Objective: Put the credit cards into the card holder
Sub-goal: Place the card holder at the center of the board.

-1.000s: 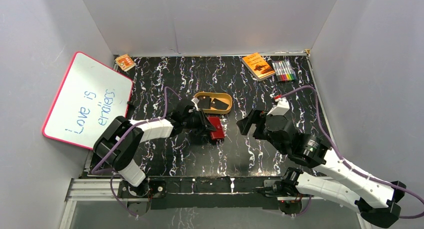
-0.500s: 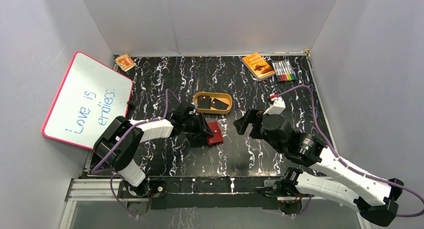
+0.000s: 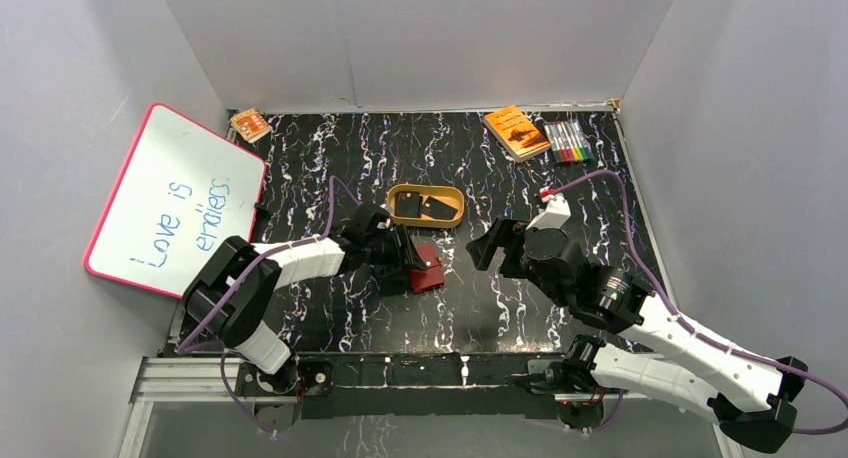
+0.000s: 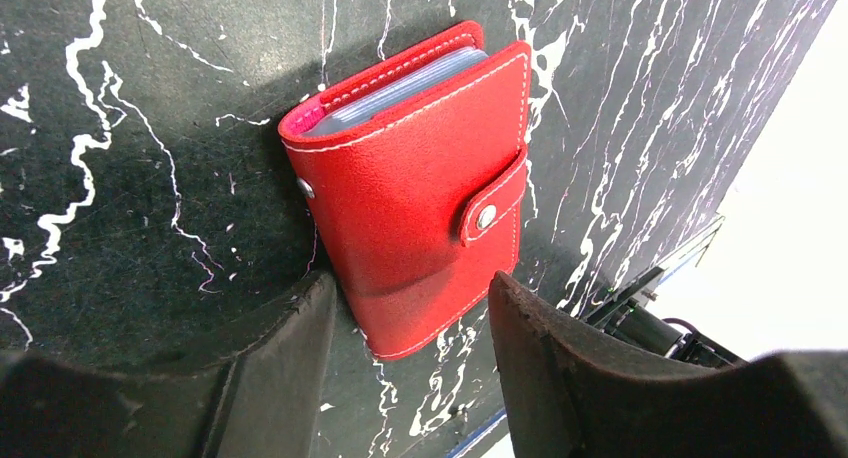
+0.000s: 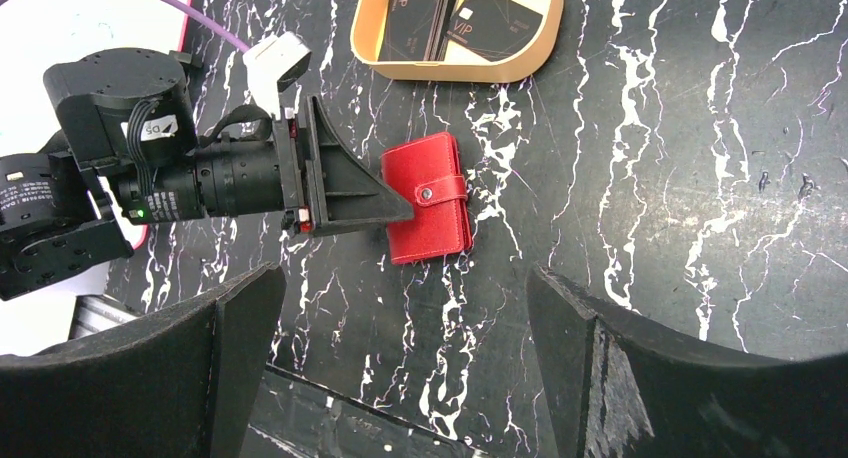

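The red card holder (image 3: 428, 269) lies flat and snapped closed on the black marbled table, just in front of the tan dish (image 3: 427, 224). Two black credit cards (image 3: 425, 207) lie inside that dish, also seen in the right wrist view as credit cards (image 5: 497, 20). My left gripper (image 3: 405, 261) is low at the holder's left end, open. The card holder (image 4: 420, 193) has its near corner between the left gripper (image 4: 410, 290) fingers, with a gap on the right side. My right gripper (image 3: 487, 246) hangs wide open and empty to the right, above the card holder (image 5: 430, 210).
A whiteboard (image 3: 175, 203) leans at the left wall. An orange booklet (image 3: 516, 131) and a pack of markers (image 3: 567, 140) lie at the back right, a small orange box (image 3: 250, 125) at the back left. Grey walls enclose three sides.
My left gripper's jaws have spread apart and let go of the card holder, which now rests flat, slightly nearer and left. The right arm shifted a little to the left.
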Controlling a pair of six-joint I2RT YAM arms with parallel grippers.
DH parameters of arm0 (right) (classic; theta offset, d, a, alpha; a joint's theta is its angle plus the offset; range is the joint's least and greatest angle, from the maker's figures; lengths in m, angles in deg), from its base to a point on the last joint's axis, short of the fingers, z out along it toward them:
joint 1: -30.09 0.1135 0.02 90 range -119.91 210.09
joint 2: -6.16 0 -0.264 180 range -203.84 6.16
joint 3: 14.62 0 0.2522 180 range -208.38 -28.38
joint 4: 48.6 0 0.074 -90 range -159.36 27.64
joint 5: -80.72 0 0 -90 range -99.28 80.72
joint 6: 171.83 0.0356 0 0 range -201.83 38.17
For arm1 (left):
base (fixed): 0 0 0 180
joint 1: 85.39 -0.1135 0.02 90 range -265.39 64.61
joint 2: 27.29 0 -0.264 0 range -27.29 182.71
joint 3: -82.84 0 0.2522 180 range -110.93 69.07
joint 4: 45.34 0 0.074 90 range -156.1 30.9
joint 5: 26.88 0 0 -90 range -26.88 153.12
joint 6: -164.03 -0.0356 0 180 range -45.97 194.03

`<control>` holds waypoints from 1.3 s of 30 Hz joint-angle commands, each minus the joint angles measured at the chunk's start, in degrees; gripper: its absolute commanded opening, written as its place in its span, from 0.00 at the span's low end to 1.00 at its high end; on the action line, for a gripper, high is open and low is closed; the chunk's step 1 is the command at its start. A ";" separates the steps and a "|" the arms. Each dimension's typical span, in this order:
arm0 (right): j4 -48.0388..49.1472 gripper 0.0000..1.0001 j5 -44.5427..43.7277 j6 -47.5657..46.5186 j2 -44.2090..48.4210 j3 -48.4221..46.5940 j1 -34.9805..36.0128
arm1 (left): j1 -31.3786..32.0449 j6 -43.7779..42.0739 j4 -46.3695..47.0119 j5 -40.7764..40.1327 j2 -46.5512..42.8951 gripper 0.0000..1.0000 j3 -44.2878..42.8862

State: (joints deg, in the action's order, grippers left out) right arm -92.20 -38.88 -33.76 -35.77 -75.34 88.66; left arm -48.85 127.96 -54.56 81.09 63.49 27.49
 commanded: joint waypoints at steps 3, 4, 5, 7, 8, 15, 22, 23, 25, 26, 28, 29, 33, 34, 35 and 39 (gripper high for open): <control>2.20 0.99 -0.34 0.54 1.19 -0.41 0.00 | -0.15 -1.81 -4.18 -2.95 -1.93 0.56 -1.04; 2.31 0.99 -0.34 0.54 1.22 -0.41 0.05 | -0.21 -1.89 -4.18 -3.09 -1.99 0.56 -0.97; 2.38 0.99 -0.31 0.57 1.19 -0.41 0.06 | -0.15 -1.97 -4.18 -3.39 -2.08 0.57 -0.81; 2.50 0.99 -0.26 0.48 1.11 -0.33 -0.01 | -0.15 -1.98 -4.18 -3.75 -2.39 0.57 -0.27; 2.51 0.99 -0.27 0.41 1.06 -0.28 0.05 | -0.15 -2.12 -4.18 -4.00 -2.57 0.57 -0.07; 2.82 0.99 -0.05 0.27 0.54 0.11 0.04 | -0.15 -2.62 -6.55 -5.67 -4.60 0.64 1.60; 3.09 0.99 -0.19 0.53 0.53 -0.67 0.01 | -0.20 -3.52 -9.46 -8.81 -7.94 0.86 1.49; 3.12 0.98 -0.32 0.49 0.47 -0.60 -0.03 | -0.15 -3.57 -9.78 -9.04 -8.05 0.86 1.45; 3.12 0.99 -0.41 0.31 0.50 -0.44 0.04 | -0.15 -3.58 -9.91 -9.06 -8.16 0.87 1.75; 3.05 0.99 -0.38 0.25 0.43 -0.42 0.03 | -0.19 -3.41 -9.85 -9.00 -8.23 0.87 1.88; 2.89 0.99 -0.17 0.24 0.46 -0.54 -0.02 | -0.15 -3.02 -9.30 -8.69 -8.84 0.87 2.66; 2.79 0.98 0.00 0.26 0.38 -0.63 0.04 | -0.15 -2.71 -9.02 -8.74 -9.57 0.87 2.99; 2.78 0.98 0.53 0.38 0.35 -1.09 0.01 | -0.15 -2.62 -9.37 -9.17 -11.31 0.87 3.37; 2.78 0.99 0.52 0.33 0.28 -1.16 0.02 | -0.16 -2.65 -9.71 -9.24 -11.59 0.87 3.32; 2.78 0.99 0.51 0.27 0.20 -1.20 0.00 | -0.19 -2.82 -10.10 -9.23 -11.92 0.87 3.15; 2.69 0.99 0.51 0.04 -0.44 -1.35 -0.01 | -0.14 -3.61 -12.13 -9.91 -13.74 0.88 2.38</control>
State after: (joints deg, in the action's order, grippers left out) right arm -92.16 -37.97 -33.76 -35.69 -75.34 88.66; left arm -48.88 125.40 -63.50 72.53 53.41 30.35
